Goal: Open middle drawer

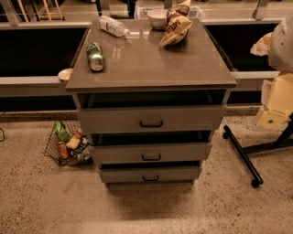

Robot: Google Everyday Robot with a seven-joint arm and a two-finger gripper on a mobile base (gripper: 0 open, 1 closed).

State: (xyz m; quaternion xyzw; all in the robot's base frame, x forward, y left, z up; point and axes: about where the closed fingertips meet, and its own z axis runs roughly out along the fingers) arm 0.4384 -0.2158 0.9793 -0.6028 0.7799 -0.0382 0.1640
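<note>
Claw: can't make it out, so can't tell if it's open or closed. There's a white rounded shape [281, 43] at the right edge, can't tell what it is.

Three-drawer unit sits centre frame, seen from the front and above. The middle drawer [183, 152] is the mid-height front of the three, with a small black bar handle [151, 157] centred on it. The top drawer [114, 120] has the tallest front, the bottom drawer [178, 174] the slimmest. A dark strip shows above each front. Can't tell from this angle whether the middle one is flush or pulled out a bit.

On the bench [151, 64] on top of the unit:
- green can [95, 56] on its side, left
- clear plastic bottle [113, 26] lying down, back left
- white bowl [157, 18] at the back edge
- chip bag [175, 29] just right of the bowl, with a brown packet [181, 8] behind it

Around it:
- small pale disc [65, 74] at the bench's left edge, on the ledge behind
- wire basket [50, 148] of snack packets on the floor, just left of the unit, level with the middle drawer
- black wheeled stand leg [242, 157] on the floor to the right, clear of the unit, with something cream [278, 98] above it
</note>
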